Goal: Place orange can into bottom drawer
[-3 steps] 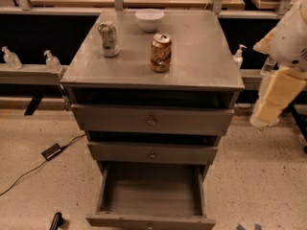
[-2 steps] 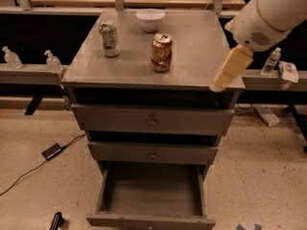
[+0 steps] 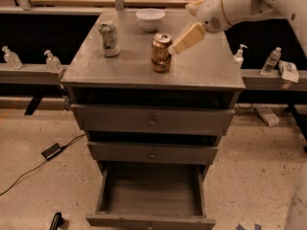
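Tool: the cream-coloured tool (image 3: pixel 180 45) reaches in from the upper right on the white arm (image 3: pixel 240 6), angled down to the left above the counter (image 3: pixel 201 68). Its tip is just beside the upper right edge of the orange can. Contact cannot be told.
Tool state: it is released; it is carrying nothing that shows.
Orange can: the orange can (image 3: pixel 161 52) stands upright near the middle of the counter, silver top and tab facing up.
Bottom drawer: the bottom drawer (image 3: pixel 151 195) is pulled well out toward the camera, its inside open to view.
Other drawers: the top drawer (image 3: pixel 151 120) and middle drawer (image 3: pixel 151 153) sit above it, each with a small round knob.
Also on the counter: a green-and-white can (image 3: pixel 109 38) stands upright to the left of the orange can, apart from it; a white bowl (image 3: pixel 150 19) sits behind them, near the back edge.
Surroundings: plastic bottles (image 3: pixel 52 61) stand on a ledge on both sides of the cabinet, and a black power brick (image 3: pixel 50 151) with its cable lies on the speckled floor (image 3: pixel 249 176) at left.
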